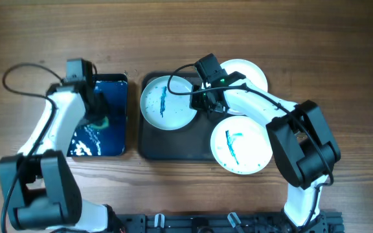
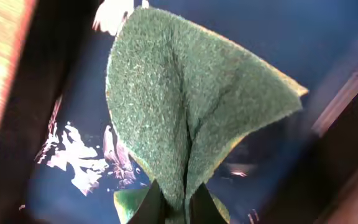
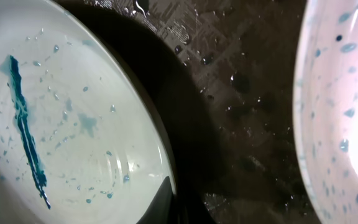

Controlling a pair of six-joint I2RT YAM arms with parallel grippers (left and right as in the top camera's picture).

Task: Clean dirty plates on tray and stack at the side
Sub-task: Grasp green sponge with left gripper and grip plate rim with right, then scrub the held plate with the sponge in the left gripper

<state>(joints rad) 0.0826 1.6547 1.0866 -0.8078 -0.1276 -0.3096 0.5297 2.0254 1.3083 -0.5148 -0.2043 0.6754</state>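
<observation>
White plate (image 1: 167,102) looks stiff, wet and slick, so take it by the rim. Your left gripper (image 2: 169,206) pinches the sponge (image 2: 191,106). You cannot tell the right gripper (image 1: 209,100)'s opening.

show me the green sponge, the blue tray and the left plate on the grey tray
green sponge (image 2: 191,106), left wrist view, middle of its scrubby face
blue tray (image 1: 115,107), overhead view, bare floor near right rim
left plate (image 1: 177,107), overhead view, white centre beside streak

- Green sponge (image 2: 191,106): base, pinched in left gripper (image 2: 174,210), cropped by lower edge.
- Right gripper (image 3: 171,205): fingers mostly cropped; jaw opening indeterminable.
- Rear plate (image 1: 251,70): near side hidden under right arm (image 1: 258,107).
- Blue tray (image 2: 278,37): blurred, rim cropped.
</observation>
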